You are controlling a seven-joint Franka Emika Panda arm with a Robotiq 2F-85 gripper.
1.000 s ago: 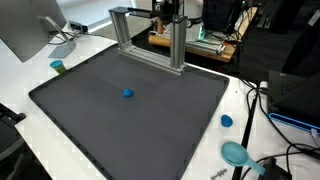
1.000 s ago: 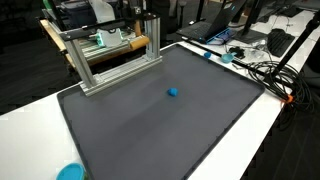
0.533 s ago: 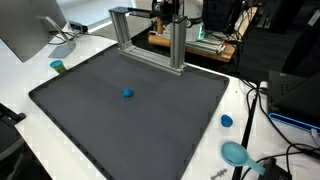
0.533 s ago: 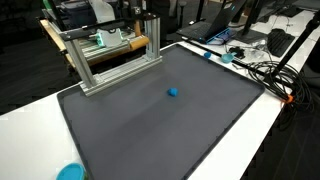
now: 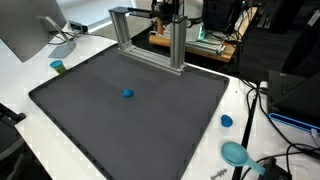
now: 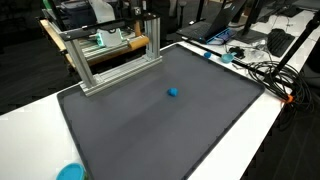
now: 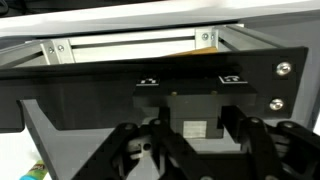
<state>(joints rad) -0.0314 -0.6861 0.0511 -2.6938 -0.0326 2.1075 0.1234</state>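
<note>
Aluminium frame (image 5: pixel 178 45) is the thing nearest the pincer. It is stood upright at the far edge of the dark mat (image 5: pixel 120 135) that covers most of the worktop (image 5: pixel 20 85), and it is seen in both exterior views (image 6: pixel 154 40). In the wrist view its pale crossbar (image 7: pixel 130 45) fills the upper part of the picture, but the pincer (image 7: pixel 190 150) is judged to be held high above it. The fingers appear to be spread apart, and nothing is seen gripped between them. They are dark against a dark plate, though, so the opening is read with some doubt. In the exterior views the pincer is hard to pick out from the dark clutter behind the frame.

A small blue piece (image 5: pixel 127 94) lies alone near the middle of the mat, well apart from the frame (image 6: pixel 172 92). A teal cup (image 5: pixel 58 67) is set near one side edge of the worktop. A blue lump (image 5: pixel 227 121) and a teal scoop (image 5: pixel 235 152) are placed near the opposite edge, beside a tangle of cables (image 5: pixel 265 110).

The chief risk is judged to be a knock against the frame. A post could be struck by a forward or downward move, and the frame could be pushed across the mat. The cables could be snagged by a wide swing.
</note>
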